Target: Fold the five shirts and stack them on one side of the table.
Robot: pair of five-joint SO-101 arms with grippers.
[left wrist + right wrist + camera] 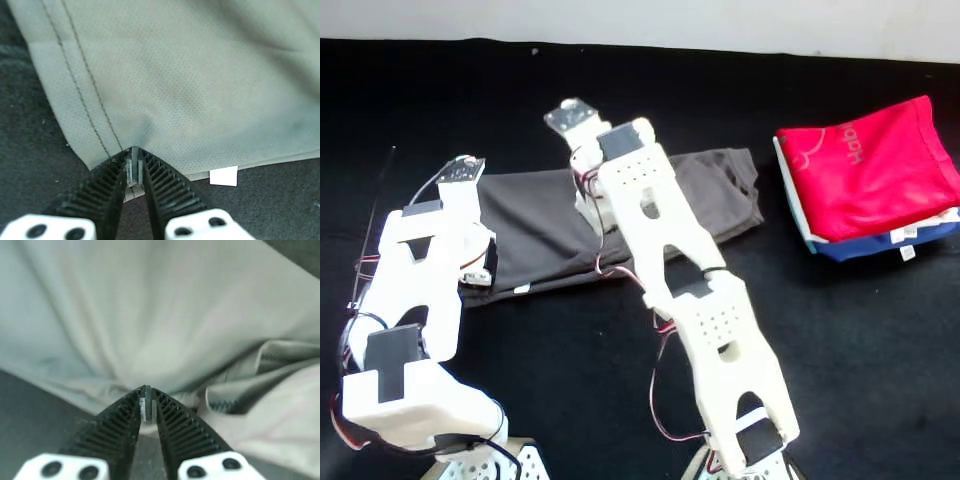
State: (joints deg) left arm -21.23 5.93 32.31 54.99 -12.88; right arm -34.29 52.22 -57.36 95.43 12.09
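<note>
Jaws clenched on both arms. Left gripper [134, 167] biting stitched hem of dark grey fabric shirt [545, 225] at its 8 o'clock corner, small white tag [223, 176] just beside. Right gripper [146, 402] pinching bunched fold near shirt's middle. Shirt spread mid black table [820, 350]. Stack at table's 2 o'clock: bright red folded shirt [870, 160] on top, blue folded shirt [865, 248] under it.

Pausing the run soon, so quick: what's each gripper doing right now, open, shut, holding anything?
Left gripper: shut on the hem of the dark grey knit fabric shirt.
Right gripper: shut on a fold of the same shirt.
</note>
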